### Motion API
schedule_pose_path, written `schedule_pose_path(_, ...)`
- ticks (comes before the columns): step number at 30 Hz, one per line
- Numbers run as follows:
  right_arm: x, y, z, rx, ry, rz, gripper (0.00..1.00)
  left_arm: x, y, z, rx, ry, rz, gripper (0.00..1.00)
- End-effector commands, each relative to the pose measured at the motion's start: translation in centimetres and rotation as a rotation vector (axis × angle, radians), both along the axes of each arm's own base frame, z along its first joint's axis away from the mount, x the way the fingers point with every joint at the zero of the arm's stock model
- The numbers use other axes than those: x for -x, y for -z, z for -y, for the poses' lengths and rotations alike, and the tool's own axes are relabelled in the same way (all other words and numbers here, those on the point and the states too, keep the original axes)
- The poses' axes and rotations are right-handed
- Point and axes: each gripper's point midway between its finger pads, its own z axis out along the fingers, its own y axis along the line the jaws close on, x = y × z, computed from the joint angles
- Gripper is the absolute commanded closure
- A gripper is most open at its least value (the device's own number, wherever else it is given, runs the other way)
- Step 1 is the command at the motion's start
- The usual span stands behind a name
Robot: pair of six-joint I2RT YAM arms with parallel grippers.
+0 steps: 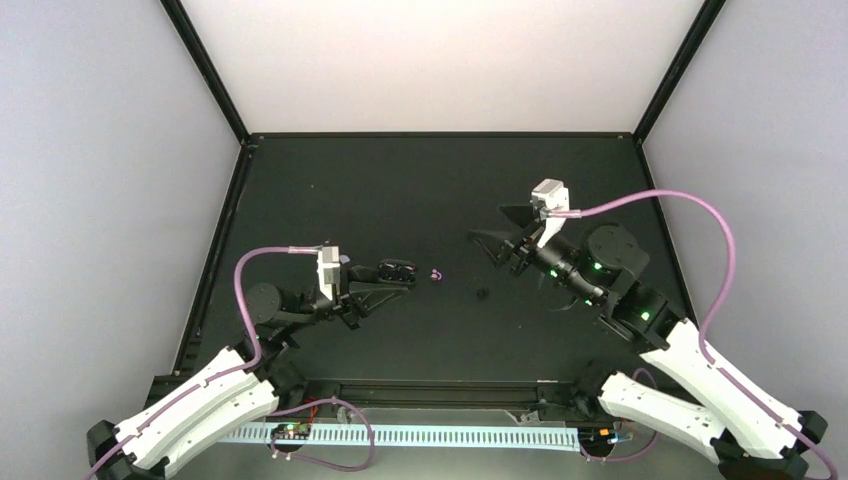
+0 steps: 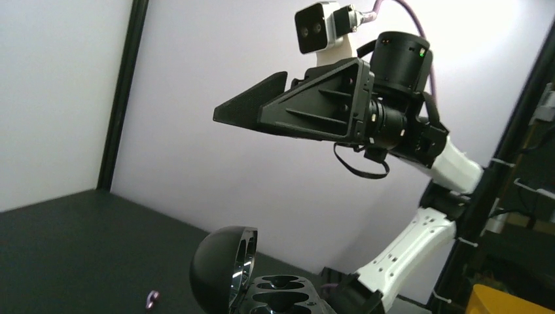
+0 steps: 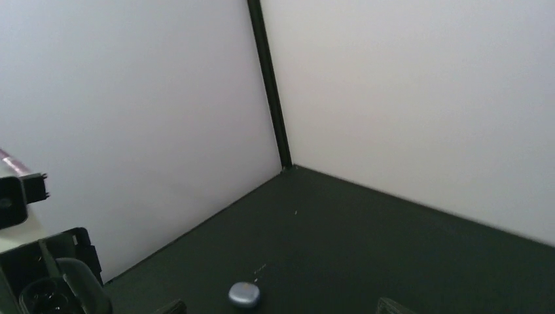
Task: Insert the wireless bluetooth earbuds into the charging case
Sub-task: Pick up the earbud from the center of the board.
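Charging case (image 1: 397, 268), lid open, is held in the left gripper (image 1: 405, 276); wireless bluetooth earbuds (image 1: 436, 274) are seen lying on the worktop (image 1: 400, 190) just beside it; the right gripper (image 1: 486, 221) is spread wide.

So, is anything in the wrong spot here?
Yes: two earbuds lie loose on the table instead of inside the open charging case. The purple earbud sits just right of it, and the black earbud lies farther right. The case looks empty inside.

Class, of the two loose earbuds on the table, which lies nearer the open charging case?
The purple-pink earbud, just right of the charging case. The black earbud lies farther right, well apart from the case.
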Motion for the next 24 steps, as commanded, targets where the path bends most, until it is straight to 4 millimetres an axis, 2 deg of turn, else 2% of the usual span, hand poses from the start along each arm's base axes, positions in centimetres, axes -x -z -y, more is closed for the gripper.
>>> schedule_pose_path(1, -1.7, 2.3, 0.2, -0.118, 0.000, -0.167, 0.24, -1.2, 0.9, -0.2, -0.010, -0.068, -0.022, 0.98)
schedule_pose_path(4, -3.8, 6.1, 1.3, -0.109, 0.097, -0.252, 0.22, -1.5, 1.1, -0.6, -0.012, -0.103, -0.015, 0.99)
schedule_pose_path(7, -4.7, 10.3, 2.0, -0.095, 0.158, -0.295, 0.22, -0.7, 0.3, -1.1, 0.011, -0.107, 0.060, 0.98)
schedule_pose_path(13, -5.4, 18.0, -0.2, 0.059, 0.116, -0.476, 0.26, 2.3, -1.7, -0.2, -0.035, 0.024, 0.249, 0.98)
schedule_pose_path(18, -8.5, 21.2, 1.9, 0.071, 0.315, -0.543, 0.29, 2.7, -2.1, 0.4, -0.077, 0.058, 0.281, 0.99)
schedule_pose_path(22, -10.3, 23.1, 2.7, 0.082, 0.383, -0.604, 0.33, 2.6, -1.4, 0.4, -0.081, 0.050, 0.288, 0.98)
schedule_pose_path(24, -11.3, 23.7, 4.8, 0.074, 0.487, -0.620, 0.35, 2.6, -1.1, 0.4, -0.086, 0.056, 0.283, 0.98)
